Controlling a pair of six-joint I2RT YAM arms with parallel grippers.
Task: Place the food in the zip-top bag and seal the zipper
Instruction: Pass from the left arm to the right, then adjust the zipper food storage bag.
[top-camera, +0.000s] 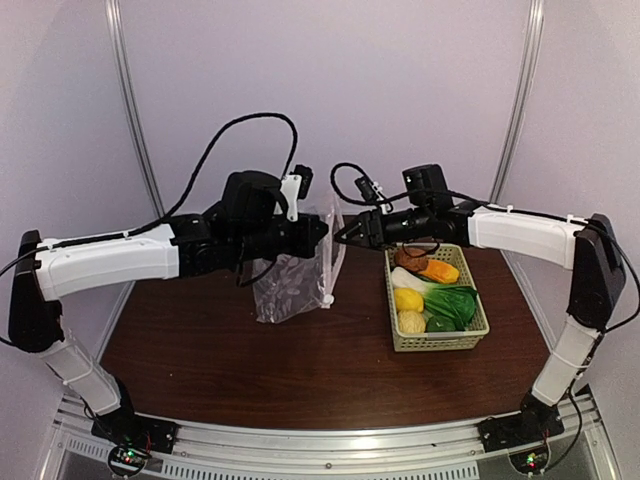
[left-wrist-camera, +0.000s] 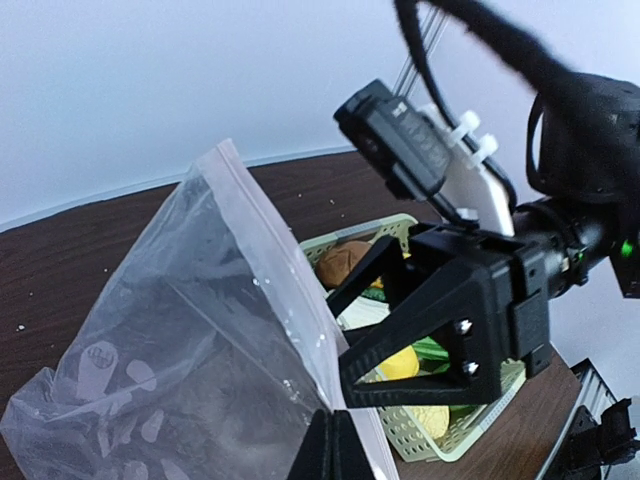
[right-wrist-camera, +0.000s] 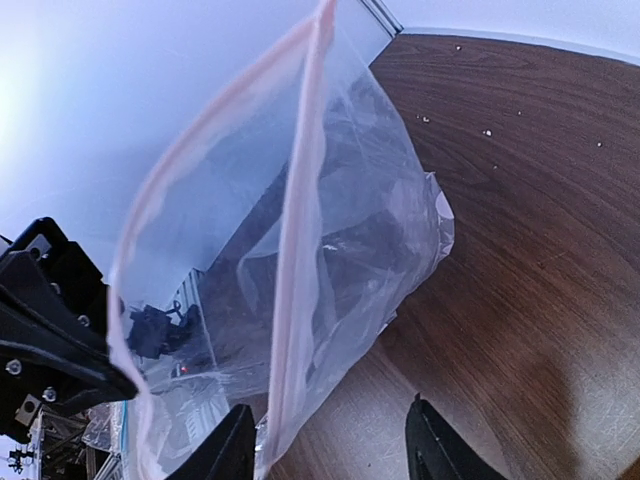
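Note:
The clear zip-top bag (top-camera: 290, 280) hangs upright over the table, its bottom clear of the wood. My left gripper (top-camera: 321, 232) is shut on its upper mouth edge; in the left wrist view the closed fingertips (left-wrist-camera: 335, 445) pinch the plastic (left-wrist-camera: 200, 340). My right gripper (top-camera: 344, 232) is open, facing the bag, with the pinkish zipper (right-wrist-camera: 297, 220) between its fingers (right-wrist-camera: 232, 448), close to the left one. It holds nothing. The food lies in the basket: brown round piece (top-camera: 410, 262), orange piece (top-camera: 441, 270), lemon (top-camera: 407, 298), bok choy (top-camera: 452, 301). The bag looks empty.
The pale green lattice basket (top-camera: 478, 330) stands on the brown table right of the bag, under my right arm; it also shows in the left wrist view (left-wrist-camera: 425, 440). White curtain walls close off the back and sides. A metal rail runs along the near table edge.

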